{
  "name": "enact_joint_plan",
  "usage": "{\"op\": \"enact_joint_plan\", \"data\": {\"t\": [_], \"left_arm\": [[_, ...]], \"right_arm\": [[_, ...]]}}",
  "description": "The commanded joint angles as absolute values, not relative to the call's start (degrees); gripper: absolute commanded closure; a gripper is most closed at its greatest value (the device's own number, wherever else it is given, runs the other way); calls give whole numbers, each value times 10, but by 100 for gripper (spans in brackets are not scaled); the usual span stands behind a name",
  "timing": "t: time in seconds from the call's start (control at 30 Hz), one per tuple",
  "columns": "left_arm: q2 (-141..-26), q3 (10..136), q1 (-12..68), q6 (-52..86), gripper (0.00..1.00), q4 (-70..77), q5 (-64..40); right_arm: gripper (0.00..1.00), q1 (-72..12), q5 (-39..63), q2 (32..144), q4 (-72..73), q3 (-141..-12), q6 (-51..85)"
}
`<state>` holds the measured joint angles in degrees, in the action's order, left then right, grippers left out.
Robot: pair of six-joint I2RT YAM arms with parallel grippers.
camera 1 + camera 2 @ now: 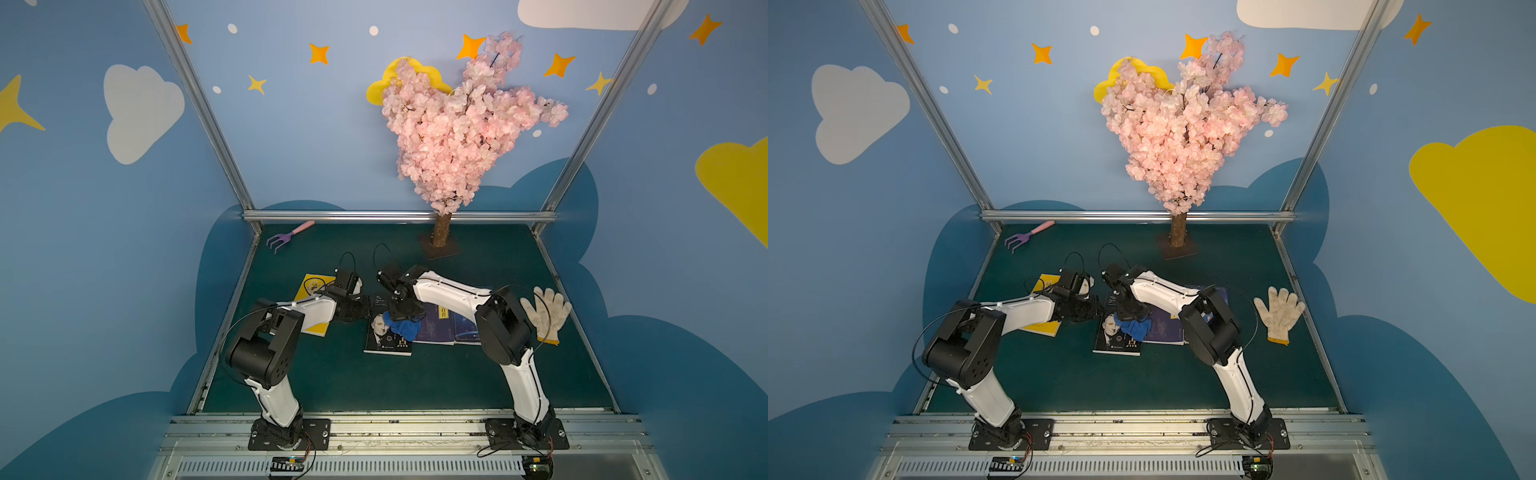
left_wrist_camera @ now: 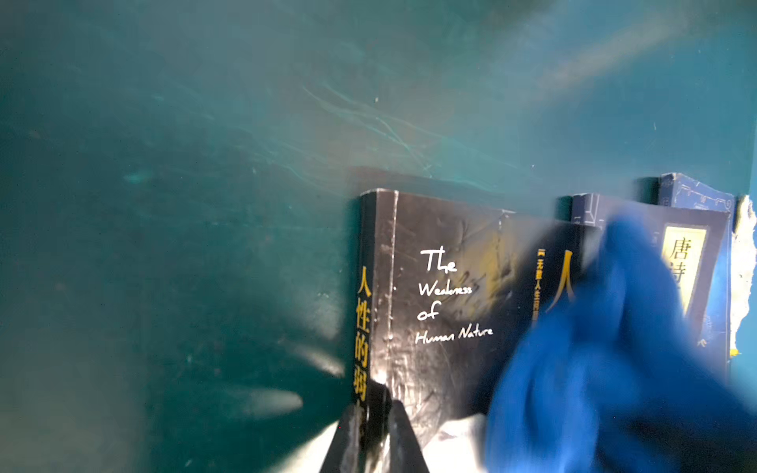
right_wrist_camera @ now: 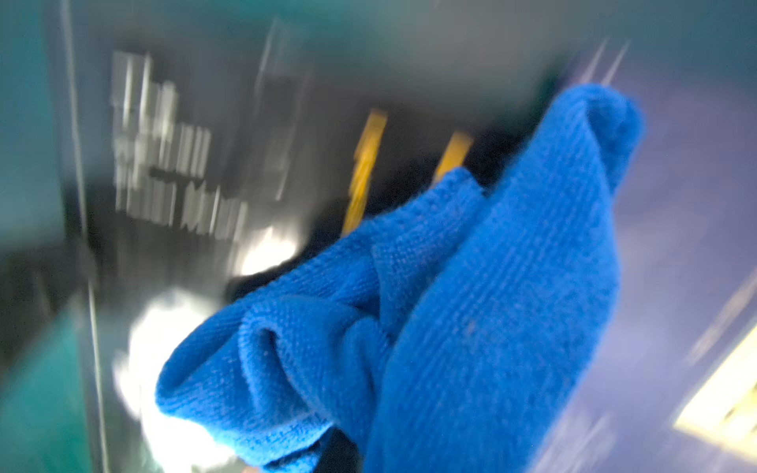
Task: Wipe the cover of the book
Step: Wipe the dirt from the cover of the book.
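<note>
**Book:** black glossy paperback book (image 1: 380, 334) with a portrait cover, a white handwritten English title and yellow Chinese characters on the spine. Closed, flat, face up, its spine edge at the left gripper (image 2: 370, 434) tips.

**Cloth:** blue microfibre cloth (image 1: 402, 327), bunched and pinched in the right gripper (image 1: 399, 318). It hangs below that gripper onto the cover's side away from the spine.

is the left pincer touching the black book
Touching. In the left wrist view the left pincer straddles the spine edge of the black book. Its fingers sit on either side of that edge, with no gap showing.
</note>
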<state>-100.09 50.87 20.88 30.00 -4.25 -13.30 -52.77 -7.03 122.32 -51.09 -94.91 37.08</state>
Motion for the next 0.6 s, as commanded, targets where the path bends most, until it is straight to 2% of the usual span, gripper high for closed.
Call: {"op": "enact_joint_plan", "data": {"t": [0.0, 0.17, 0.37, 0.47, 0.57], "left_arm": [[-1024, 488, 219, 301, 87, -76, -154], [-1029, 489, 219, 301, 87, -75, -157], [-1022, 481, 214, 303, 89, -68, -159], [-1022, 484, 212, 303, 89, -72, -156], [-1027, 484, 211, 305, 89, -68, -166]], "right_arm": [[100, -561, -44, 1256, -534, -870, 397], [100, -508, -43, 1302, -567, -951, 367], [100, -438, -18, 1403, -612, -1149, 344], [100, -436, -15, 1458, -651, -1238, 345], [100, -455, -28, 1457, -659, -1224, 346]]}}
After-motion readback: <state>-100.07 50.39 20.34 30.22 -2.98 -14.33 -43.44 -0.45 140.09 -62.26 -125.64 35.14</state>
